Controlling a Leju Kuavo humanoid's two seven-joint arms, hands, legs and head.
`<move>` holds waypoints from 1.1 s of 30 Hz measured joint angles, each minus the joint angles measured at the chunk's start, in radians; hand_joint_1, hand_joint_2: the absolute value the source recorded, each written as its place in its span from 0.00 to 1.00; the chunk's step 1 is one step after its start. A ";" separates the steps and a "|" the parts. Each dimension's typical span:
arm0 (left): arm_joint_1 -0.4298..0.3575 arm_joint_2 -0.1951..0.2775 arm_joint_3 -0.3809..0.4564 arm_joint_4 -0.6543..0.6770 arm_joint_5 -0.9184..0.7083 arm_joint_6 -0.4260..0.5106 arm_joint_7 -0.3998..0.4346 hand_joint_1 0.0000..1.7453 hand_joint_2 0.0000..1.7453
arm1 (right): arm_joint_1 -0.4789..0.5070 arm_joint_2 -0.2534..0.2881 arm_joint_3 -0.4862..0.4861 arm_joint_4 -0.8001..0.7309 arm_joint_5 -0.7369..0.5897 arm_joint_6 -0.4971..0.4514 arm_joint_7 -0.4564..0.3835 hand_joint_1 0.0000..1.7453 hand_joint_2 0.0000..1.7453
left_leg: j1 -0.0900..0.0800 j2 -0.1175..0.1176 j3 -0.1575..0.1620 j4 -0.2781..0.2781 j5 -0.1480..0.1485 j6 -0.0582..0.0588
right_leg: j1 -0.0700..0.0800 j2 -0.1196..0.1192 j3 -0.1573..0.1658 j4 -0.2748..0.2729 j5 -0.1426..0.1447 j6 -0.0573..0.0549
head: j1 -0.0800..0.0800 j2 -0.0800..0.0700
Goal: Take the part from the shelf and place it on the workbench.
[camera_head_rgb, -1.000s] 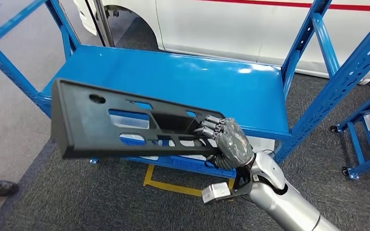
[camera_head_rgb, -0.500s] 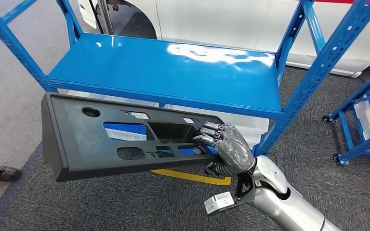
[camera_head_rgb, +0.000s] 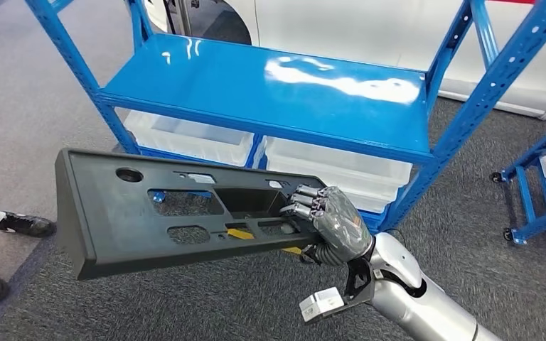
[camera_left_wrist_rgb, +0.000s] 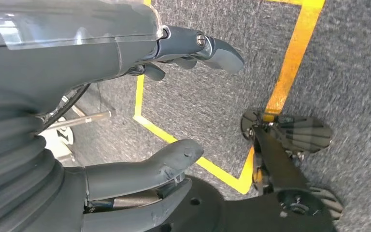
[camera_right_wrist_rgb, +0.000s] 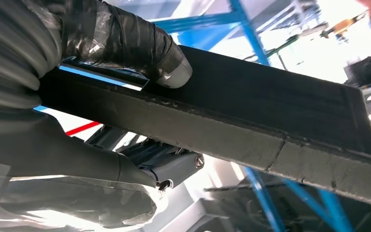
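Note:
A long black plastic panel (camera_head_rgb: 142, 220) with several cut-outs hangs in the air in front of the blue shelf (camera_head_rgb: 270, 85), clear of it. My right hand (camera_head_rgb: 330, 224) grips the panel at its right end, fingers hooked into an opening. In the right wrist view the panel's edge (camera_right_wrist_rgb: 270, 130) runs across the picture with my thumb (camera_right_wrist_rgb: 140, 48) pressed on it. My left hand (camera_left_wrist_rgb: 140, 111) hangs over the carpet, fingers apart, holding nothing.
The blue shelf's upper deck is bare; white bins (camera_head_rgb: 192, 138) stand on the level below. A white car body (camera_head_rgb: 370, 28) is behind the shelf. Another blue cart (camera_head_rgb: 540, 185) stands at the right. A person's shoes (camera_head_rgb: 21, 226) are at the left. Yellow tape (camera_left_wrist_rgb: 290, 63) marks the grey carpet.
The whole view has shifted as I move back from the shelf: it looks farther off and its lower bins now show. The panel stays in my right hand.

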 joint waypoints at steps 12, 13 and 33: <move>0.006 -0.012 -0.001 0.000 -0.024 -0.004 0.005 0.00 1.00 | 0.024 0.001 0.032 -0.004 0.019 0.004 0.023 1.00 1.00 | -0.009 -0.112 -0.038 0.003 0.041 0.047 | 0.004 0.124 0.008 0.072 -0.046 -0.015 | 0.000 0.000; 0.005 -0.014 -0.001 0.000 -0.025 -0.004 0.006 0.00 1.00 | 0.024 0.002 0.034 -0.004 0.021 0.005 0.026 1.00 1.00 | -0.007 -0.123 -0.044 0.007 0.042 0.043 | 0.006 0.141 0.027 0.030 -0.035 -0.022 | 0.000 0.000; 0.008 -0.003 0.000 0.000 -0.013 -0.011 0.011 0.00 1.00 | 0.003 0.115 0.077 0.022 0.070 0.023 0.095 1.00 1.00 | 0.011 -0.013 -0.077 -0.002 0.073 0.012 | -0.002 -0.015 0.052 -0.005 -0.059 0.007 | 0.000 0.000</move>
